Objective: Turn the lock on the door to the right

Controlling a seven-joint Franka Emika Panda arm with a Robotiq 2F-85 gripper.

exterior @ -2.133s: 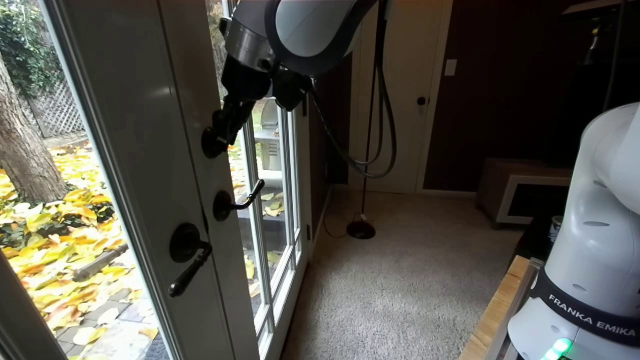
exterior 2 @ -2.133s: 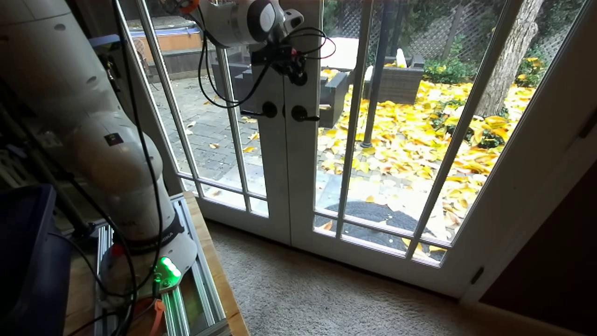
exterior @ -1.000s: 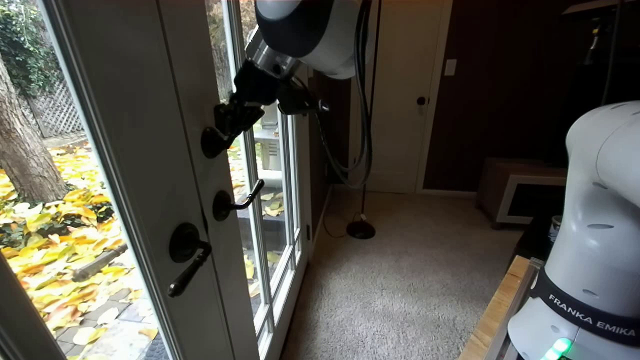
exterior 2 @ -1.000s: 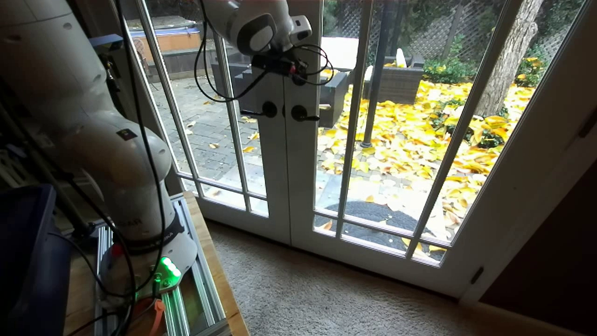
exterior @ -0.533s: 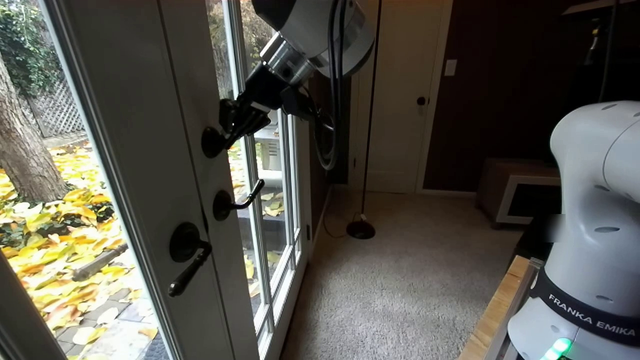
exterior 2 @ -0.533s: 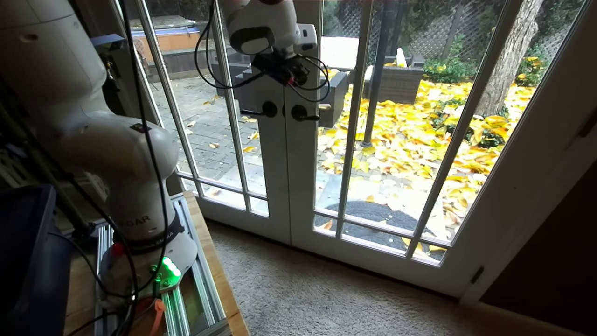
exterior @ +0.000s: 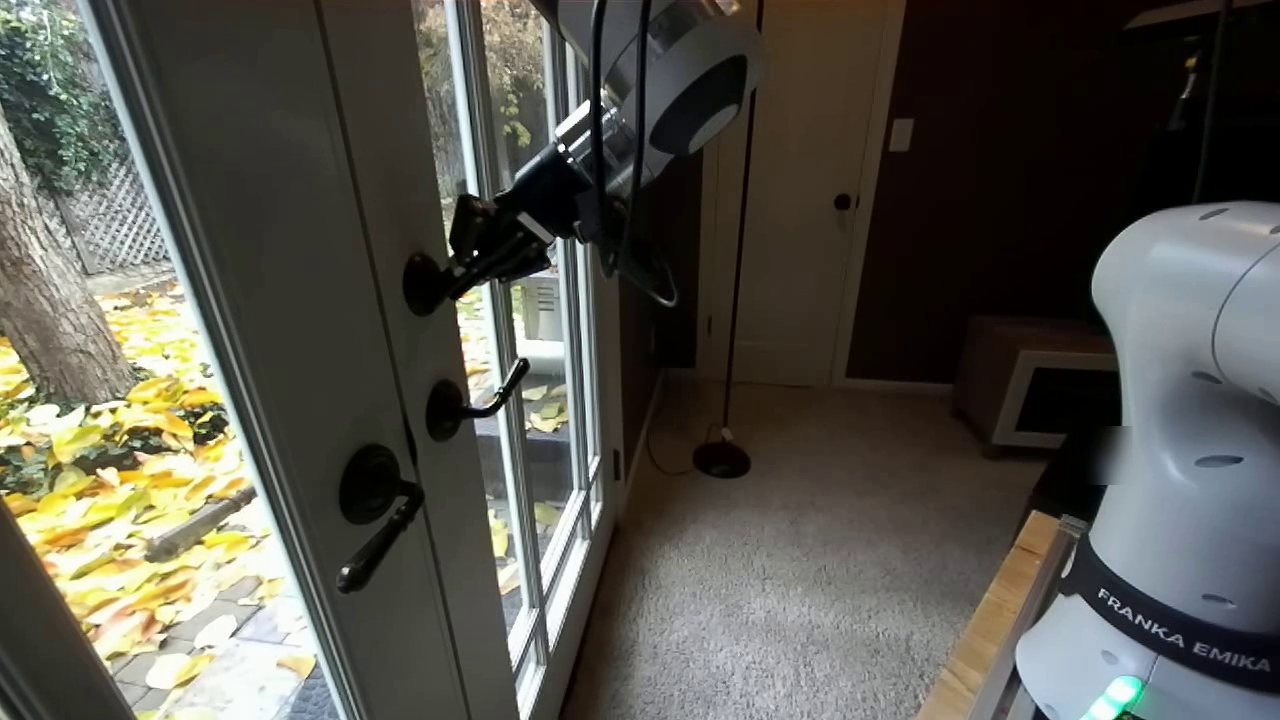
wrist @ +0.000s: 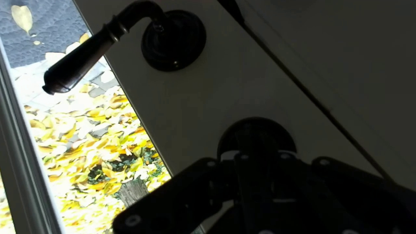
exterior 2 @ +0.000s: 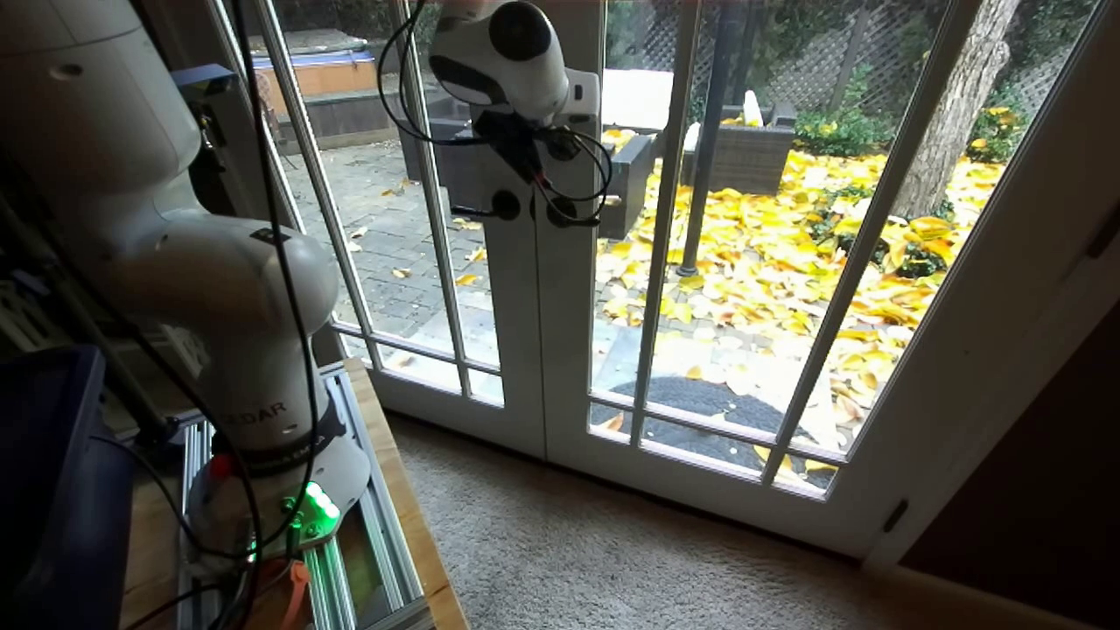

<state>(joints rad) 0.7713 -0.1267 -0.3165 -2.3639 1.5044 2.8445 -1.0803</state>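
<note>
The lock (exterior: 424,286), a small round black plate, sits on the white-framed glass door (exterior: 468,550), above a lever handle. It also shows in the wrist view (wrist: 280,136), partly covered by the fingers. The door leaf also shows in an exterior view (exterior 2: 564,332). My gripper (exterior: 457,284) comes in at a slant, fingertips at the lock. In the wrist view my gripper (wrist: 252,138) has its dark fingers close together over the plate's middle, seemingly shut on the thumb-turn. The thumb-turn is hidden, so its angle cannot be told.
The same leaf's lever handle (exterior: 450,410) is below the lock. A larger lever (exterior: 368,486) is on the neighbouring leaf. Loose cables (exterior 2: 604,171) loop round the wrist. A floor lamp base (exterior: 722,460) stands on the carpet. The arm stands on a wooden bench (exterior 2: 420,542).
My fingertips stay at the lock while the wrist rolls and my hand swings away from the door edge, lying flatter. The cable loops swing along. The lever handles have not moved.
</note>
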